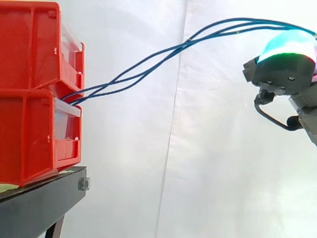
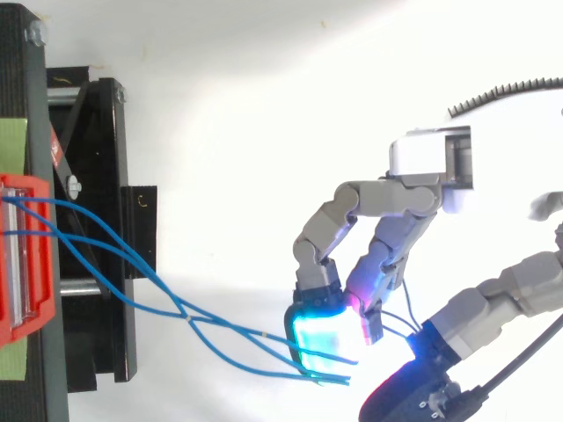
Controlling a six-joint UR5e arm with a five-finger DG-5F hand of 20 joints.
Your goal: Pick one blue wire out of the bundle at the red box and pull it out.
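2 red bins are sitting stacked at the left of the side view, the upper red bin [image 1: 29, 44] resting on the lower red bin [image 1: 29, 139], both on a black stand [image 1: 39, 203] with a bolt [image 1: 83, 184] at its end. A white curtain [image 1: 198, 148] is hanging behind everything. Nothing is standing in the open space between the bins and the hand [image 2: 396, 198]; the wires alone are crossing it.

The blue wires [image 1: 184, 44], 3 as far as can be counted, are coming out at the front of the bins, where the upper one meets the lower one. Their long axis is running away from the bins toward the hand: in the side view they are climbing to the right in a shallow arch, and in the top view [image 2: 185, 315] they are slanting from the red bin at the left edge down to the right, crossing one another midway.

The hand is staying well apart from the bins, at the far end of the wires. Its fingers are curling inward and grasping the wires near their free ends, which are passing over a cyan-glowing fingertip [image 2: 321, 338] and poking out just past it. How many of the 3 are actually being pinched cannot be told.
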